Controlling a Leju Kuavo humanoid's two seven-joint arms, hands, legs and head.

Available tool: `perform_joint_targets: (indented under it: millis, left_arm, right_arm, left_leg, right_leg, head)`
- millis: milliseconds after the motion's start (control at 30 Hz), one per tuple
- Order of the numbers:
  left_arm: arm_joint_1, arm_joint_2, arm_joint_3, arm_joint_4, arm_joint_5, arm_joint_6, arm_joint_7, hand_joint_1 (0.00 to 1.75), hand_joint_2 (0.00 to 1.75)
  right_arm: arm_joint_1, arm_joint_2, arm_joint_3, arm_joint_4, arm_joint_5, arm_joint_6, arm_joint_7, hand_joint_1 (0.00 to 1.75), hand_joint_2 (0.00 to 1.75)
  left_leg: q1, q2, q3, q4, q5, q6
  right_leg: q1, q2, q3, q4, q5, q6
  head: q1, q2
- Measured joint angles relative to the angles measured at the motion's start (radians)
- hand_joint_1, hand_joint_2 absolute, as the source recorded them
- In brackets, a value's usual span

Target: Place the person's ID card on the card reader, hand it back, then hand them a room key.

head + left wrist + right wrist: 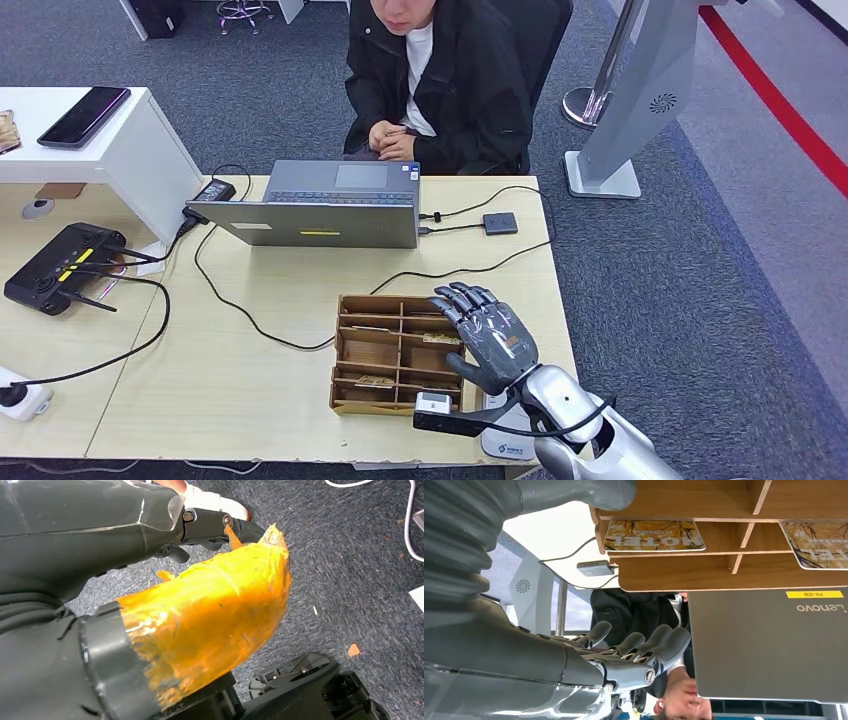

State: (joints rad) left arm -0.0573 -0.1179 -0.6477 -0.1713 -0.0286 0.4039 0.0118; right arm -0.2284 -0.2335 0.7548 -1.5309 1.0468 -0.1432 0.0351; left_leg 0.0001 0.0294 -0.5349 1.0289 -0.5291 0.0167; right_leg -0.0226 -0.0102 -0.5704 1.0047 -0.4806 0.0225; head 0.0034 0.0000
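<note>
A: What sits on the desk (250,370) around the tray (398,353)?

B: A grey laptop (330,205), open toward the person (440,75) seated behind it, with its lid back facing the robot. A small dark hub (500,222) lies to its right, joined by a cable. A black remote controller lies at the far left, and a white power strip (20,398) at the left edge. Black cables loop across the wood between them.

A: And the right hand (487,335)?

B: It hovers over the right side of the tray, fingers apart and stretched forward, holding nothing. A white reader (505,440) sits near the desk's front edge, partly hidden under the wrist.

A: The room keys?

B: Two cards (653,535) printed "HOTEL" show in the right wrist view, each standing in its own compartment of the tray; the second (819,542) is cut by the frame edge. I cannot make out the ID card.

A: The left hand (210,527)?

B: It hangs over grey carpet; its thumb is wrapped in orange tape (210,615). Whether the fingers are apart or closed I cannot tell.

A: The room?

B: Grey carpet, a red stripe (775,95) at the far right, a silver stand (625,110) beside the desk, and a white table (110,140) to the left with one phone (84,115) on it.
</note>
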Motion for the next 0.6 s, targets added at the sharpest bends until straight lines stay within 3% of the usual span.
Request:
perform_joint_targets:
  millis: [367, 600]
  left_arm:
    - [0.0, 0.0, 0.0, 0.0, -0.001, -0.001, 0.0, 0.0, 0.0]
    - [0.0, 0.0, 0.0, 0.0, -0.001, -0.001, 0.0, 0.0, 0.0]
  right_arm:
    - [-0.008, 0.0, -0.001, 0.002, -0.007, 0.013, 0.0, 0.58, 1.75]
    - [-0.011, 0.0, -0.005, 0.002, -0.01, 0.018, 0.003, 0.59, 1.75]
  left_leg:
    - [0.0, 0.0, 0.0, 0.0, 0.0, 0.0]
    - [0.0, 0.0, 0.0, 0.0, 0.0, 0.0]
  right_leg:
    - [0.0, 0.0, 0.0, 0.0, 0.0, 0.0]
    - [0.0, 0.0, 0.0, 0.0, 0.0, 0.0]
  head:
    - [0.0, 0.0]
    - [0.0, 0.0]
